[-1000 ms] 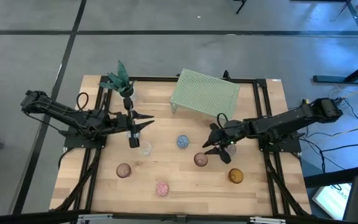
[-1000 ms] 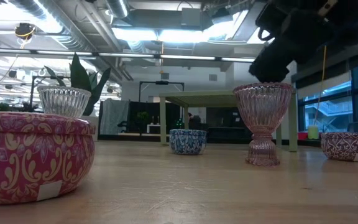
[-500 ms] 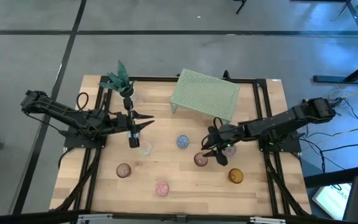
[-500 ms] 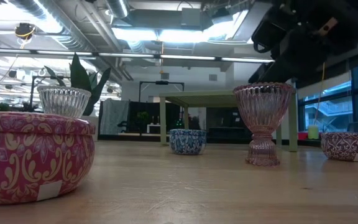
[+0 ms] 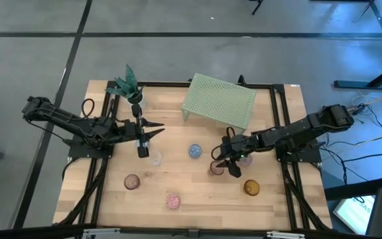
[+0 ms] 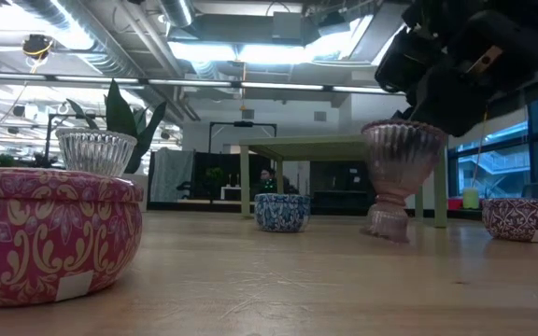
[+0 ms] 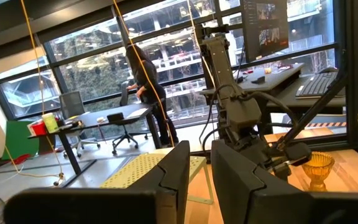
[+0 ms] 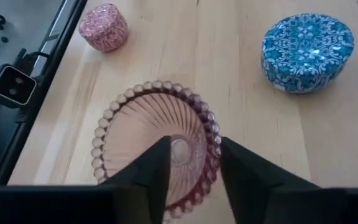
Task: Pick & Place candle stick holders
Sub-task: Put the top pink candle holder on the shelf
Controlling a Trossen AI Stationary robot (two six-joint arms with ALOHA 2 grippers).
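A pink ribbed glass goblet (image 5: 213, 170) stands tilted at the table's middle right, also in the low view (image 6: 400, 173). My right gripper (image 5: 223, 164) is open and comes down on its bowl (image 8: 148, 140). My left gripper (image 5: 159, 130) is open and empty at the table's left, above a clear cup (image 5: 154, 158). On the table stand a blue cup (image 5: 195, 151), an amber cup (image 5: 251, 188), a pink patterned cup (image 5: 172, 200) and a brownish cup (image 5: 132, 181). My right gripper comes at the goblet from above, slanting from the table's right. One finger (image 8: 157, 165) stands over the inside of the bowl and the other (image 8: 241, 171) is by the beaded rim (image 8: 215, 138). The goblet is tipped, its foot (image 6: 386, 227) on the table.
A green perforated rack (image 5: 219, 101) stands at the far middle, and a small potted plant (image 5: 126, 85) at the far left. A patterned cup (image 6: 521, 219) shows at the right of the low view. A person stands in the room beyond the table (image 7: 145, 87).
My right gripper has gone down onto the pink goblet. The goblet, upright before, is now tipped, with its foot staying on the table.
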